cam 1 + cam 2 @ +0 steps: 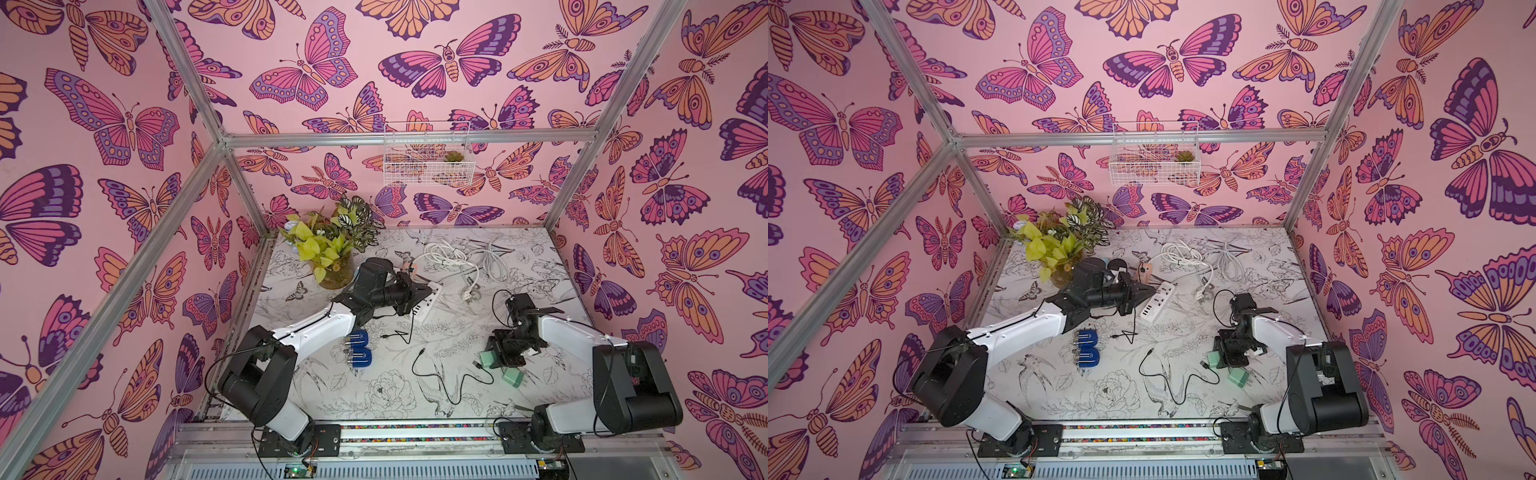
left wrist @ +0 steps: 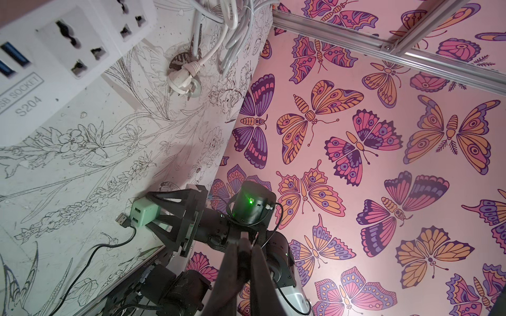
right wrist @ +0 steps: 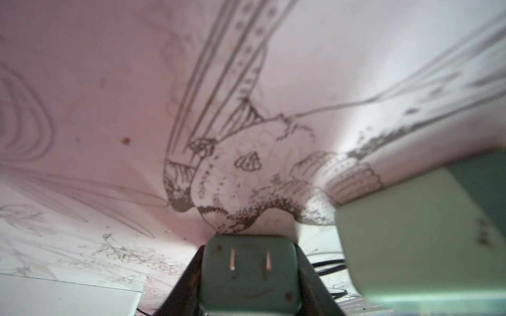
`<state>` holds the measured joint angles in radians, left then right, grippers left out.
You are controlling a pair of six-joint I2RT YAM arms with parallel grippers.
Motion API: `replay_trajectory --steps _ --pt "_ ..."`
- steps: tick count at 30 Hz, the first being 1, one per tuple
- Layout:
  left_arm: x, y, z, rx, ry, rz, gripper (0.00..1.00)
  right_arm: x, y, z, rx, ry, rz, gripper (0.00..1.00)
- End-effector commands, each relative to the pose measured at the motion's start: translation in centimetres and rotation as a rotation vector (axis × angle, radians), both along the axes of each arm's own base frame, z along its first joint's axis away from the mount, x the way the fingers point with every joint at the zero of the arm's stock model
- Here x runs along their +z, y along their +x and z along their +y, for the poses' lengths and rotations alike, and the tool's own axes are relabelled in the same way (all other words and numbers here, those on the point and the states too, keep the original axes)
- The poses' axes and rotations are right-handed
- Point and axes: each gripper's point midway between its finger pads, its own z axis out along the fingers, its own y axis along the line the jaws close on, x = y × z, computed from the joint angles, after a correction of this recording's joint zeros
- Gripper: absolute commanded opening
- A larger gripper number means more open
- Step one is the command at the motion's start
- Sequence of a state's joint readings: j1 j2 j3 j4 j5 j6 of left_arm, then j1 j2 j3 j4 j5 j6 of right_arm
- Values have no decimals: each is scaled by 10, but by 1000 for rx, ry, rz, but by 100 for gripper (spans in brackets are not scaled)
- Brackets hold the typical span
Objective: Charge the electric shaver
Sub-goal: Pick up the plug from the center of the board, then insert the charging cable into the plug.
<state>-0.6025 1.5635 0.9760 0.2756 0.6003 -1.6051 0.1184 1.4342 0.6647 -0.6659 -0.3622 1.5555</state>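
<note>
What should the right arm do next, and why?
Probably lift the adapter off the table. The right pincer has it between its fingers, and the power strip it must plug into lies apart, by the shut left pincer.

**Left arm** (image 1: 316,328): stretched low from its base toward the power strip (image 1: 1158,305), forearm nearly level. The left gripper (image 1: 1148,296) lies sideways with its tip above the strip, jaws pressed together.

**Right arm** (image 1: 569,332): folded with the elbow raised, well to the right of the strip and nearer the robot's base. The wrist is bent downward and the right gripper (image 1: 492,360) points down, its jaws set against two opposite sides of a green adapter (image 2: 143,212).
</note>
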Motion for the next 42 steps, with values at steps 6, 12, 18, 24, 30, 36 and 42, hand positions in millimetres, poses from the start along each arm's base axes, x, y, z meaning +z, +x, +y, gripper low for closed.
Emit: replay_trajectory --steps 6,12,18,24,30,36,42 --pt "7 1 2 21 3 -24 0 23 41 6 72 31 -207 0" --pt "16 8 1 46 -3 -44 0 101 101 37 155 197 -555 0" --pt "25 19 -4 101 -25 -90 0 172 133 70 158 458 -830 0" --pt "32 28 -13 146 -72 -125 0 217 151 78 71 639 -1016 0" --pt "35 31 -19 157 -107 -137 0 217 152 77 29 670 -1033 0" --pt "36 29 -25 148 -118 -142 0 226 154 80 39 670 -1081 0" --pt "44 26 -33 135 -124 -172 0 230 158 93 53 638 -1158 0"
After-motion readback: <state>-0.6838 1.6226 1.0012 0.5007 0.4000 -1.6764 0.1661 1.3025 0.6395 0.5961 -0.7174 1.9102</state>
